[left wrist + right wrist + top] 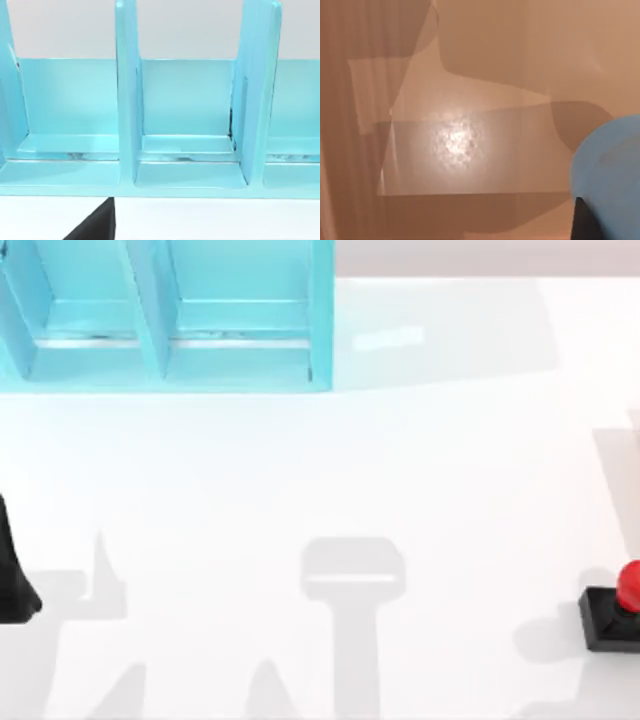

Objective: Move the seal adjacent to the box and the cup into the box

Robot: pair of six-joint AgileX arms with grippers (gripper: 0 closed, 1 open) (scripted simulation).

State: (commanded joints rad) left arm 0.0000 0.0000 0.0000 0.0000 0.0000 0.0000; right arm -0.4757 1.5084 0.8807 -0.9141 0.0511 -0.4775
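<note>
Top view, clock bearings from frame centre. The box [165, 315], a pale blue divided organiser, stood at about 11 o'clock on the white table [300, 470], its open compartments facing the near edge. The seal [617, 612], red knob on a black square base, sat upright at about 4 o'clock, hard against the right edge of the frame and well apart from the box. Judged from that: the seal had not yet been brought beside the box.

A dark part of the left arm [14, 570] showed at 9 o'clock, at the table's left edge. The left wrist view looked straight into the box's compartments [187, 145], all bare, with a black sliver of the left gripper [97, 225] low in the frame; whether its fingers were spread or pressed together could not be told. That arm seemed parked, facing the box.

In the right wrist view, the blue cup [610, 175] bulked close to the lens, a black finger [585, 220] against its side, over a tan surface crossed by shadows. Probably the right gripper was pinching the cup and carrying it clear of the table, since the cup was off the table in the top view; the grip itself was hidden, so cannot tell for certain.

Judgement: the cup was in transit and no compartment was yet filled.
</note>
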